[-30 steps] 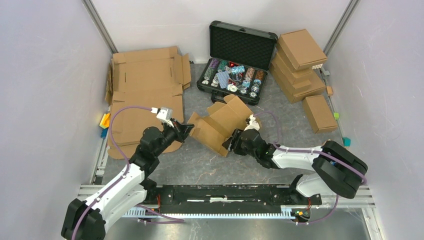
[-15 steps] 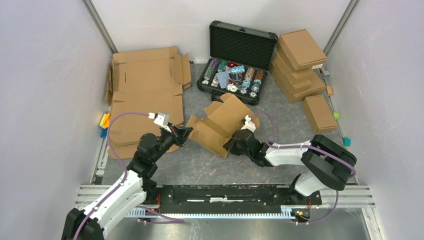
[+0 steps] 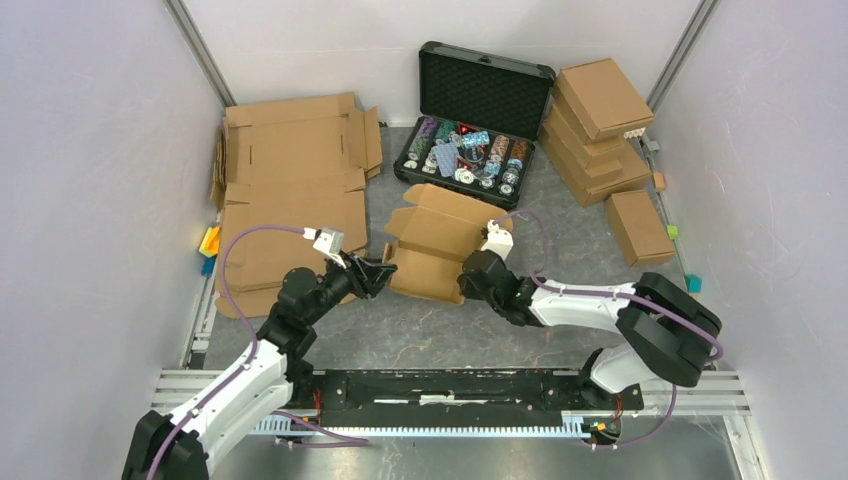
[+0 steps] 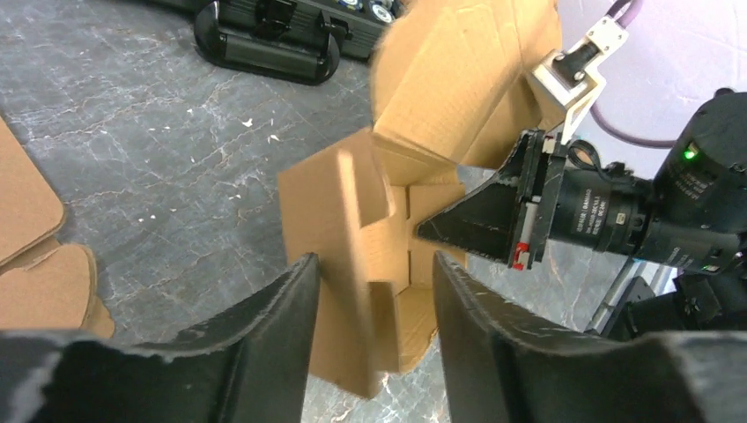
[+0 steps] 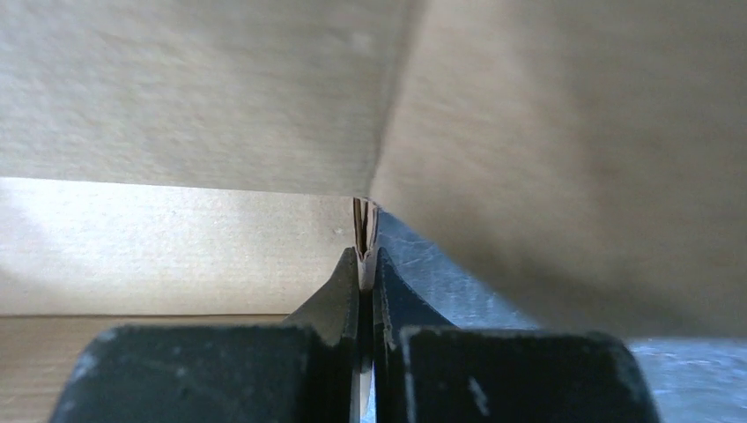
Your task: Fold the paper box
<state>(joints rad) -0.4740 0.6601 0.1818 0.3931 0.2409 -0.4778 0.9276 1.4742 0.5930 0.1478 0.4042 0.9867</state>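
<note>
We find the right gripper (image 5: 365, 260) closed, its two tips pinched on a thin cardboard edge of the paper box (image 3: 440, 235). In the right wrist view, cardboard panels fill the field above the pinch point, and a strip of grey table (image 3: 420, 330) shows to its right. In the top view this gripper meets the box at its near right corner, and the right arm (image 3: 585, 300) reaches in low from the right.

We find the left gripper (image 4: 373, 264) open. Its fingers (image 4: 264, 326) stand on either side of an upright flap of the box. A gap shows between the flap and the finger on the right of the wrist view. We cannot tell whether the other finger touches the flap. In the top view this gripper sits at the near left edge of the box.

The box lies partly folded on the table, near its centre, between the two grippers and just in front of the open black case (image 3: 485, 90). One broad panel is raised and tilted; the lower panels rest on the table. Flat cardboard sheets (image 3: 290, 150) lie at the far left. A stack of closed cardboard boxes (image 3: 600, 110) stands at the far right, beside the case.
</note>
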